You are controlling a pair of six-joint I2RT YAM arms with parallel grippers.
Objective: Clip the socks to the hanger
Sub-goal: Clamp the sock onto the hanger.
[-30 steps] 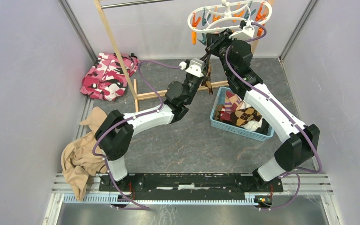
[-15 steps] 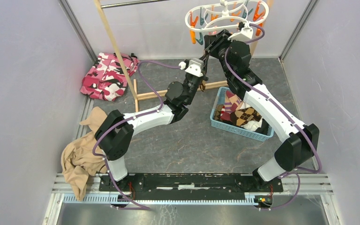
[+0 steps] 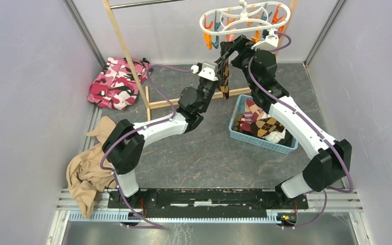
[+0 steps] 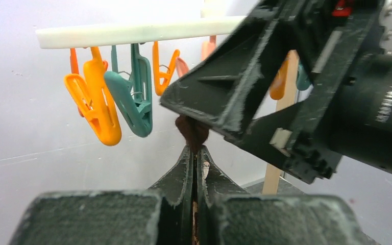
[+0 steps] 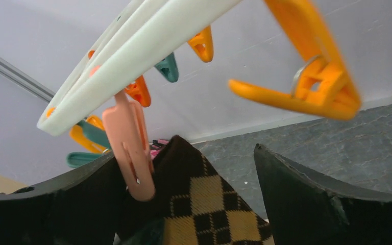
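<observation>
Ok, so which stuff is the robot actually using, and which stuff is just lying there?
For the job:
- the hanger
- the wooden rack holding it up
- the argyle sock, pinched in the left gripper
- more socks in the blue basket

Just lying about:
- the pink camouflage cloth
- the tan garment

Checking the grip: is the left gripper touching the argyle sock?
Touching. Left wrist view: the left gripper is shut on the argyle sock, whose dark edge pokes out just above it.
</observation>
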